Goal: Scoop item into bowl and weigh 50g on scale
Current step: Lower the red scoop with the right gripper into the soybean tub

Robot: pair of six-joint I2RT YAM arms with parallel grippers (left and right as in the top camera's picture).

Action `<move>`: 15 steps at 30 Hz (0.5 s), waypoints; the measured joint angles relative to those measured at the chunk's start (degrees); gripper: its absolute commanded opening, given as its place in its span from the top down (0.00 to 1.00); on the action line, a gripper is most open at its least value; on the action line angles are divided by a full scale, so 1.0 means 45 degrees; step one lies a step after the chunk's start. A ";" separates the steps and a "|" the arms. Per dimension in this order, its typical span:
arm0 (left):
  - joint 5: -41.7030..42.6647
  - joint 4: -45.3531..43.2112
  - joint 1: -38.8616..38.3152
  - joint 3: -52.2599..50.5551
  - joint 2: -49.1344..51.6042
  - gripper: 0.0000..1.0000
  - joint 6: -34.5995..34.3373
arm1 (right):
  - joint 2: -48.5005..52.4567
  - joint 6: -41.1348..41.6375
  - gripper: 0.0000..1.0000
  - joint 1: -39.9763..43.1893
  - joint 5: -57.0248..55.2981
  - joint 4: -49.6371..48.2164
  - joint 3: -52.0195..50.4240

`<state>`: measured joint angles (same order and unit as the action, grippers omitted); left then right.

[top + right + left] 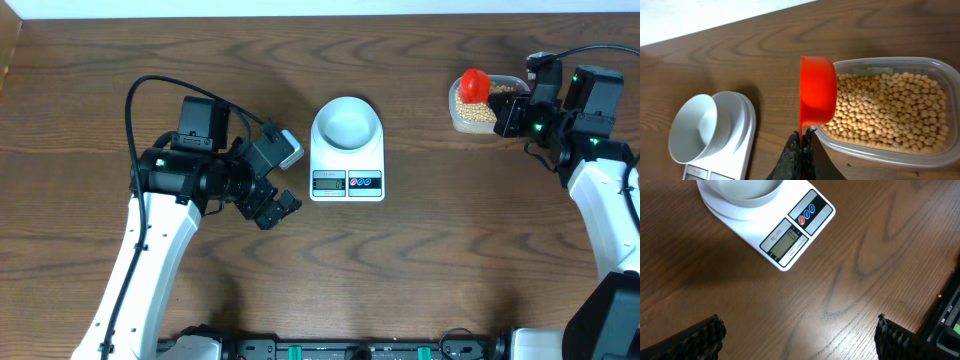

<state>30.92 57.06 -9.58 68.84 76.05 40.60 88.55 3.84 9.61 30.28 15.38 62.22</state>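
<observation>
Overhead view alone: it shows both arms at once. The scale [347, 165] sits mid-desk toward the far edge with the bowl [346, 122] on its platform. The clear tub [458, 118] sits near the far right corner of the desk [420, 260].
Left wrist view alone: it shows the scale's grey display and the red and blue buttons close up, and the wide gap between the dark ribbed fingers [700, 340].
Right wrist view alone: it shows the beans [885, 110] one by one, and the grip on the scoop's handle.
Left pincer [799, 325]: spread about as wide as it goes, holding nothing. It hangs over bare desk beside the scale's left front corner.
Right pincer [801, 150]: closed tight on the thin handle of the red scoop [817, 90]. The cup is tipped on its side over the tub's rim, on the side facing the scale.
Beans: nearly every bean in view lies in the tub, well apart from the bowl.
Bowl: upright, centred on the scale and touching it.
Hidden or unclear: the left wrist view cuts the bowl off at its top edge. The display's digit is faint but reads 0. Whether the scoop's cup carries any beans cannot be told. The right wrist view crops the tub's right end.
</observation>
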 measured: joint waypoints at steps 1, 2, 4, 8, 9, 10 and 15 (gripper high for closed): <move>0.0000 0.0000 0.0000 0.0000 0.0000 0.02 -0.0005 | 0.0000 -0.0053 0.99 0.0000 -0.0078 0.0005 0.0000; 0.0000 0.0000 0.0000 0.0000 0.0000 0.02 -0.0005 | 0.0000 -0.0107 0.99 0.0000 -0.0126 0.0015 0.0000; 0.0000 0.0000 0.0000 0.0000 0.0000 0.02 -0.0005 | 0.0000 -0.0204 0.99 0.0000 -0.0189 0.0034 0.0000; 0.0000 0.0000 0.0000 0.0000 0.0000 0.02 0.0000 | 0.0000 -0.0457 0.99 0.0000 -0.0330 0.0141 0.0000; 0.0000 0.0000 0.0000 0.0000 0.0000 0.02 -0.0005 | 0.0000 -0.0491 0.99 0.0000 -0.0350 0.0219 0.0000; 0.0000 0.0000 0.0000 0.0000 0.0000 0.02 0.0000 | 0.0000 -0.0539 0.99 0.0000 -0.0355 0.0321 0.0000; 0.0000 0.0000 0.0000 0.0000 0.0000 0.02 -0.0005 | 0.0000 -0.0831 0.99 0.0000 -0.0374 0.0811 0.0000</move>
<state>30.92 57.06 -9.58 68.84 76.05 40.58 88.55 0.10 9.61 28.60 19.03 62.22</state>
